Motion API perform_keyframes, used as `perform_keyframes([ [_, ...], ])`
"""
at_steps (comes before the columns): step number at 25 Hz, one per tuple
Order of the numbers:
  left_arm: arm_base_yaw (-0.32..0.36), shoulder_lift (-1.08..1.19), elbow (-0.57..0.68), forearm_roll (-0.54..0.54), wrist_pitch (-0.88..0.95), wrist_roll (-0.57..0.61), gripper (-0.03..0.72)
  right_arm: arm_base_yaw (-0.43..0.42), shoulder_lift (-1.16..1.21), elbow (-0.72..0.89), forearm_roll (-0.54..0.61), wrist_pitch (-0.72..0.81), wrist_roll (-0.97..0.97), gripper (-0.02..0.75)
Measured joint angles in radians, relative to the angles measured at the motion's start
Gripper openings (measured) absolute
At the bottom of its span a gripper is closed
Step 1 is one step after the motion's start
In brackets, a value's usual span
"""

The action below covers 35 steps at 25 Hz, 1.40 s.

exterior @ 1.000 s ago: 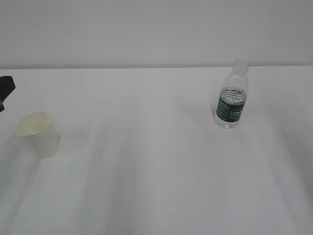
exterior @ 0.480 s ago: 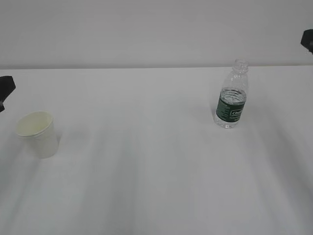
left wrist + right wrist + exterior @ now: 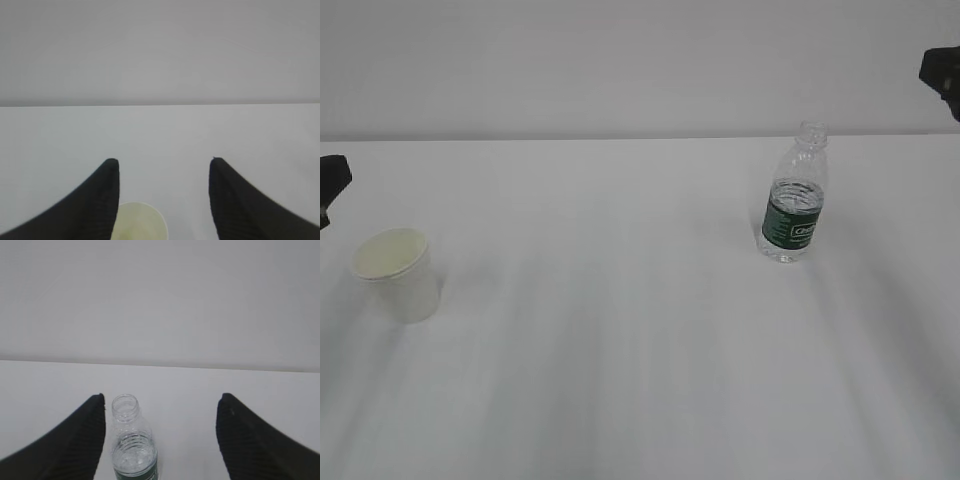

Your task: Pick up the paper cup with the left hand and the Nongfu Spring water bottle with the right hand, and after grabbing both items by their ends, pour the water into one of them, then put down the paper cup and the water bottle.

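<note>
Both pincers stand released, each with a wide gap between its black fingers and nothing held. From the left wrist view, the left hand (image 3: pixel 164 197) hovers over the white table (image 3: pixel 620 380), and the cream mouth of the paper cup (image 3: pixel 137 222) shows low in the gap, at about seven o'clock from its middle and close against the left finger; whether cup and finger touch cannot be told. From the right wrist view, the right hand (image 3: pixel 161 435) frames the Nongfu Spring water bottle (image 3: pixel 132 445), which stands upright and capless just beside the left finger, at about eight o'clock from the middle of the gap, its neck clear of the right finger.

In the exterior view, the paper cup (image 3: pixel 397 273) sits nearest, at roughly nine o'clock on the table, upright and open. Farther back, at about two o'clock, the Nongfu Spring water bottle (image 3: pixel 794 194) stands with the water (image 3: pixel 796 195) around the top of its dark green label. Cup and bottle are well apart. Only a dark tip of the left hand (image 3: pixel 332 185) shows at the left edge, above the cup, and a dark tip of the right hand (image 3: pixel 942 72) at the upper right corner, before the pale wall (image 3: pixel 620 60).
</note>
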Motion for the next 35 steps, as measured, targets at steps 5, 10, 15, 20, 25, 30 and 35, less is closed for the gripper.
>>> perform_keyframes([
  [5, 0.000, 0.000, 0.000, 0.000, 0.000, 0.000, 0.407, 0.000, 0.000, 0.016, -0.002, -0.009, 0.002, 0.519],
  [10, 0.000, 0.000, 0.000, 0.000, 0.000, 0.000, 0.407, 0.000, 0.000, 0.095, -0.004, -0.040, 0.002, 0.519],
  [15, 0.000, 0.000, 0.000, 0.001, 0.000, 0.000, 0.407, 0.000, 0.000, 0.180, -0.004, -0.140, 0.029, 0.519],
  [20, 0.000, 0.000, 0.000, 0.001, 0.000, 0.000, 0.407, 0.000, 0.000, 0.240, -0.006, -0.174, 0.031, 0.519],
  [25, 0.000, 0.000, 0.000, 0.002, 0.000, 0.000, 0.407, 0.000, 0.008, 0.288, -0.006, -0.230, 0.035, 0.519],
  [30, 0.000, 0.000, 0.000, 0.002, -0.004, 0.000, 0.407, 0.000, 0.111, 0.333, -0.006, -0.359, 0.035, 0.519],
  [35, 0.000, 0.000, 0.000, 0.014, -0.021, 0.000, 0.407, 0.000, 0.253, 0.343, -0.006, -0.546, 0.011, 0.519],
])
